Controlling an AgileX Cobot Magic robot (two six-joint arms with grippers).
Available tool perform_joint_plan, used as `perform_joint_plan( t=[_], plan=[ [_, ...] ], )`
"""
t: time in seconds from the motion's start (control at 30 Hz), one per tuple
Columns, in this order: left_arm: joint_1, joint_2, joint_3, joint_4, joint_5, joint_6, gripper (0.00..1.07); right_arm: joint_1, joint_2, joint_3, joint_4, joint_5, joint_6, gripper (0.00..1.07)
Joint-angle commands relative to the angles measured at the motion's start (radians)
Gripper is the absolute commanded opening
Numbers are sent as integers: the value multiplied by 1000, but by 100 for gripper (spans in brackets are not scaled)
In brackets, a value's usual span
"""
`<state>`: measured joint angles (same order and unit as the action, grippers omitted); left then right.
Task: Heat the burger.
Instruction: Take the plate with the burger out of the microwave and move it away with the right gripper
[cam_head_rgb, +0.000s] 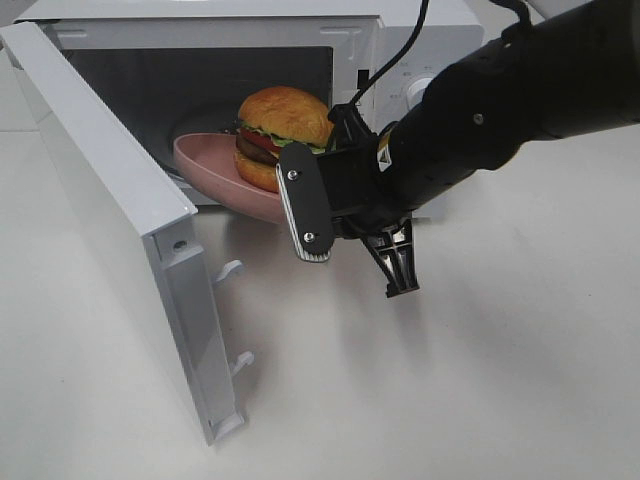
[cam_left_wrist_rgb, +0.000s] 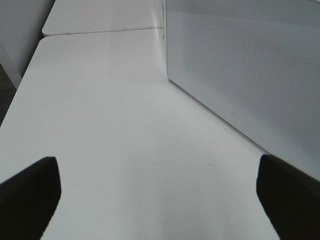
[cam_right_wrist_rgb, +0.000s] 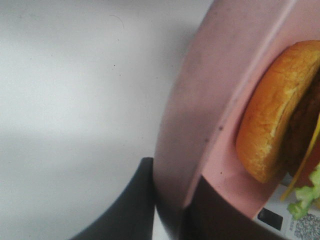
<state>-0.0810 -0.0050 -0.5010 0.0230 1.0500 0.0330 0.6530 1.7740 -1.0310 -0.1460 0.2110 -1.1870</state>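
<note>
On the white tabletop (cam_head_rgb: 520, 380) stands a white box-shaped microwave oven (cam_head_rgb: 400, 40) with its hinged door (cam_head_rgb: 120, 210) swung fully open toward the left of the high view, two latch hooks (cam_head_rgb: 232, 270) projecting from the door's inner edge. At the mouth of the dark oven cavity (cam_head_rgb: 190, 85), a round pink plate (cam_head_rgb: 215, 170) sits partly inside and partly out over the threshold, its near rim projecting beyond the cavity floor. The burger (cam_head_rgb: 280, 135), with a glossy golden-brown bun, green lettuce, red tomato and a dark patty, rests upright on this plate, at the cavity opening and toward the plate's right side.

The right gripper (cam_right_wrist_rgb: 167, 200), black with ribbed pale finger pads, reaches in from the right of the high view on its black arm (cam_head_rgb: 520, 100). Its fingers (cam_right_wrist_rgb: 130, 205) are drawn close together and pinch the plate's near rim: in the right wrist view, one dark finger lies against the underside of the rim and the other against the upper face, just beside the bottom bun. The fingers touch the plate only, not the burger.

The left gripper (cam_left_wrist_rgb: 160, 192) does not appear in the high view. In the left wrist view its two dark fingertips (cam_left_wrist_rgb: 30, 195) stand spread wide apart at the picture's edges, holding nothing, above bare tabletop, with the perforated outer face of the open door just beside it.
</note>
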Motion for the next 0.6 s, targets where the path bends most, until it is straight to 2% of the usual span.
perform_joint_plan(
  t=[0.03,0.6],
  plan=[
    [1,-23,3,-1,-10,0,100,-17,-67,38,-35,-97,3,0],
    [1,-23,3,-1,-10,0,100,-8,-327,264,-130,-95,31,0]
  ],
)
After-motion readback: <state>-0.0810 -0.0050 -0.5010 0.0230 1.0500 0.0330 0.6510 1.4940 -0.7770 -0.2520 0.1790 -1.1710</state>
